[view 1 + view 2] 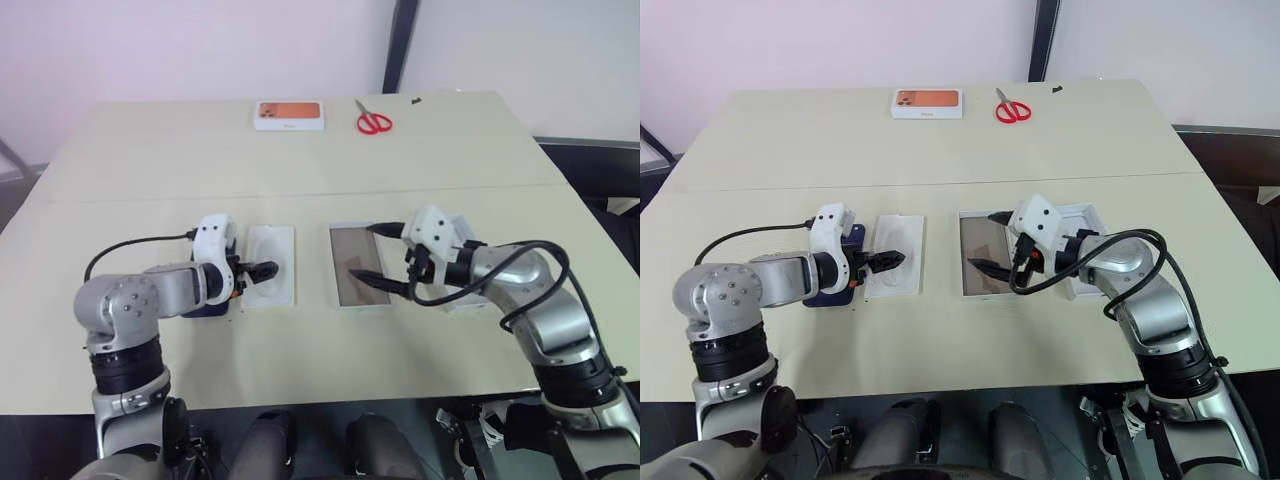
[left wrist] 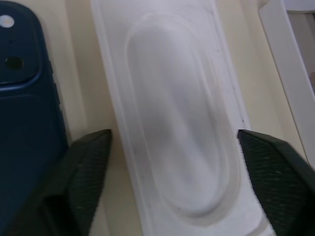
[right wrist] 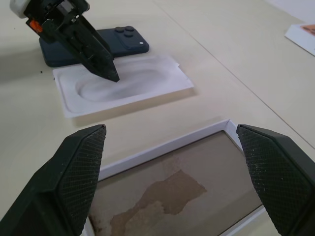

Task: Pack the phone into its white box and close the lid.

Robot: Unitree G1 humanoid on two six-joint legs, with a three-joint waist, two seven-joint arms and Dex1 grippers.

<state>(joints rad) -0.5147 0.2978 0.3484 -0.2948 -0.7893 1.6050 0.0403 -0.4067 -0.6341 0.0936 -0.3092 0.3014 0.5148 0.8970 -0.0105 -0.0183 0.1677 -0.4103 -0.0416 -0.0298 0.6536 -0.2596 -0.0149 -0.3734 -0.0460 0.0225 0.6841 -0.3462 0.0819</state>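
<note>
While the phone (image 3: 93, 46) lies on the worktop (image 1: 300, 160), left tool (image 2: 172, 142) spread over the white insert (image 1: 270, 265) (nothing gripped), right tool (image 3: 177, 177) wide open above the white box (image 1: 358, 280).

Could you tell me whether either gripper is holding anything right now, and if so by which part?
Nothing is held. The left gripper stands open over the insert, the right gripper open above the white box.
</note>
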